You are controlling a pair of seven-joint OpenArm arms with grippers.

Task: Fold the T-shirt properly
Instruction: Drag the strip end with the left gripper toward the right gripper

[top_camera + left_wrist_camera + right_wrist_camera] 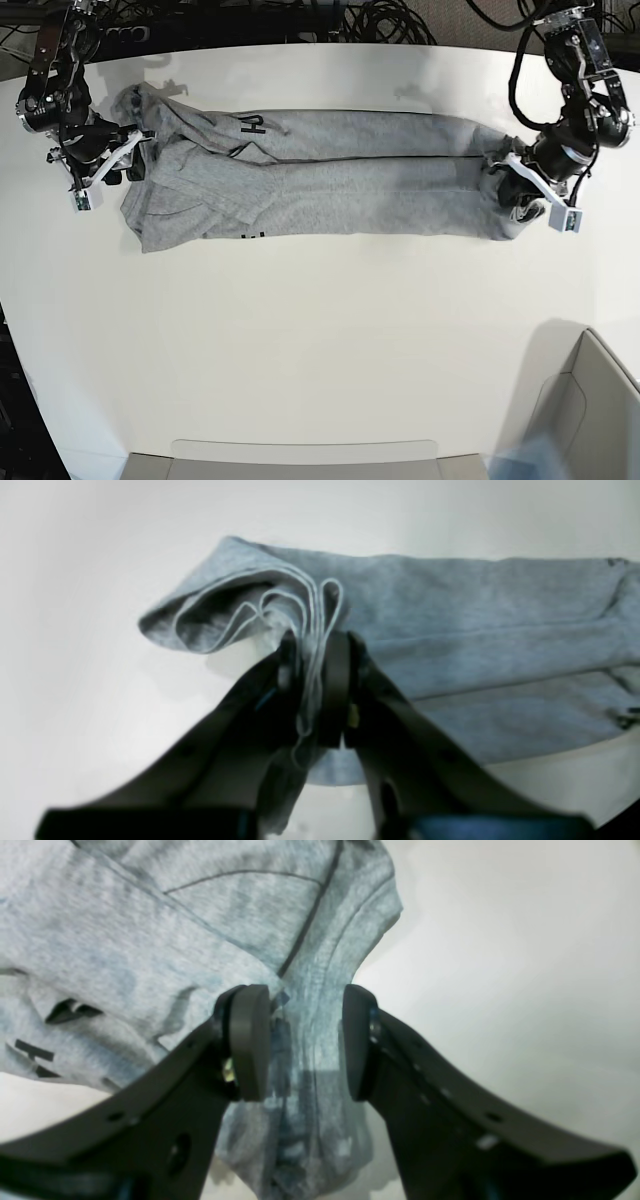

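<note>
1. Lying stretched across the far half of the white counter, the T-shirt was folded lengthwise into a long grey band, with bits of black lettering showing at its upper and lower edges.
2. At the band's end on the base view's right, we saw the left tool clamped on a bunch of layered hems, its pads pressed close with cloth edges squeezed between them.
3. At the other end, the right tool straddled a ridge of fabric near a curved seam; its pads stood apart, and we judged them spread, not pinching.
4. Both arms sat at the counter's far corners, and dark cables lay behind the counter's edge.
5. A grey bin occupied the near right corner.
</note>
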